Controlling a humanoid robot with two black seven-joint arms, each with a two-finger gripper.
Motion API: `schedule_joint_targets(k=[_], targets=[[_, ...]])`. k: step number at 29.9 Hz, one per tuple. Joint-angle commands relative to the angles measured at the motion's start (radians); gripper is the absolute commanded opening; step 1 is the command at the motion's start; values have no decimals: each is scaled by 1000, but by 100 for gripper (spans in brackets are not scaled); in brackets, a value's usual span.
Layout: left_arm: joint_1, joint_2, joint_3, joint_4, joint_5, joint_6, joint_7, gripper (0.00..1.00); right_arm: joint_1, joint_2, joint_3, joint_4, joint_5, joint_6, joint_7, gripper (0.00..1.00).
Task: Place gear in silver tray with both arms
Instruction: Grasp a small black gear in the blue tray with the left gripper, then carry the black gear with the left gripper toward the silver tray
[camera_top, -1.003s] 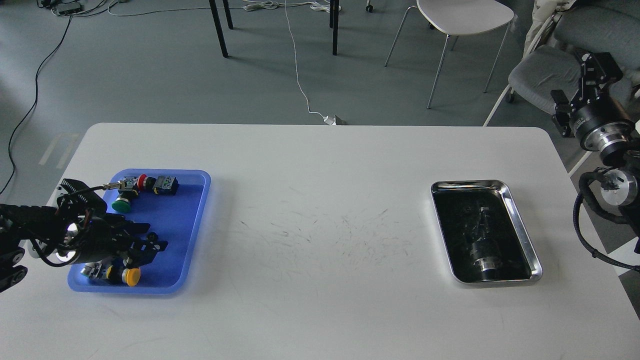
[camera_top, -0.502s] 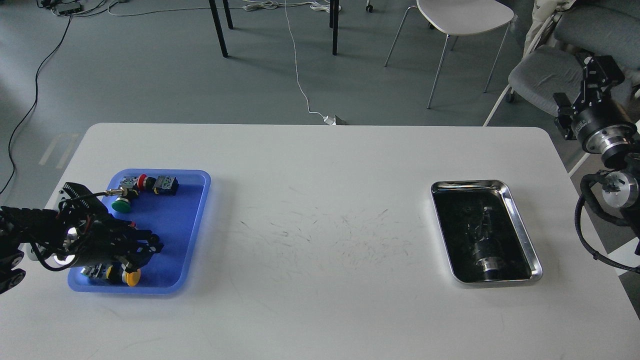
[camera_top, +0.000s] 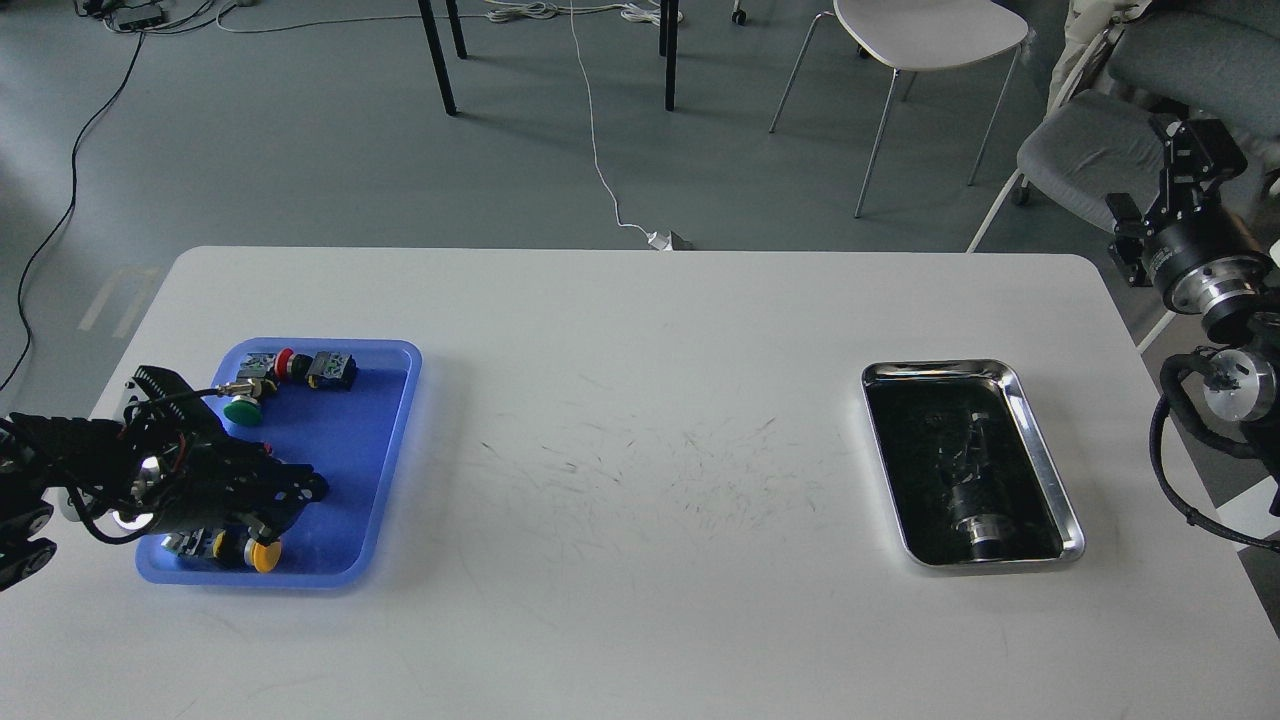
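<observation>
The left gripper (camera_top: 290, 492) has sunk lower over the blue plastic tray (camera_top: 385, 470), and its fingers have drawn together since a moment ago. Whether they pinch a part I cannot tell. It looks like the picking-up step. Just below sits a round yellow button (camera_top: 264, 556); a green one (camera_top: 240, 411) lies farther back. The silver tray (camera_top: 1042, 470) is shiny metal with round corners, well apart on the right. The right gripper (camera_top: 1195, 150) hangs off the table's edge; its fingers are too dark to read.

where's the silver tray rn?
Head view: the silver tray sits on the right side of the white table, near its right edge, far across from the blue tray on the left.
</observation>
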Motion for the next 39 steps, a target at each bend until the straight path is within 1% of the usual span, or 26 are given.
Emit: schedule_joint_targets(k=[1, 4, 7, 10, 13, 19, 24, 28, 32, 39], targets=[[2, 3, -1, 0, -1, 1, 0, 16, -1, 1, 0, 0, 0, 0, 0, 94], [2, 3, -1, -9, -1, 1, 0, 13, -2, 1, 0, 0, 0, 0, 0, 94], [-6, 9, -2, -17, -1, 1, 0, 12, -2, 3, 0, -11, 0, 0, 0, 94], [-27, 41, -7, -90, -1, 1, 0, 12, -2, 3, 2, -14, 0, 0, 0, 94], [-80, 92, -9, -123, -6, -4, 0, 10, -2, 3, 2, -15, 0, 0, 0, 94], [-167, 96, -19, -133, -22, -32, 0, 9, -10, 3, 2, -15, 0, 0, 0, 94], [-271, 87, -16, -184, -82, -67, 0, 8, -10, 1, 0, -15, 0, 2, 0, 94], [-357, 20, -13, -219, -84, -85, 0, 8, -4, 0, 0, -15, 0, 2, 0, 94], [-409, -52, -10, -239, -79, -96, 0, 8, -1, 1, 6, -17, 0, -3, 0, 94], [-425, -255, -4, -236, -23, -142, 0, 8, -27, 1, 69, -41, 12, -8, 0, 94]])
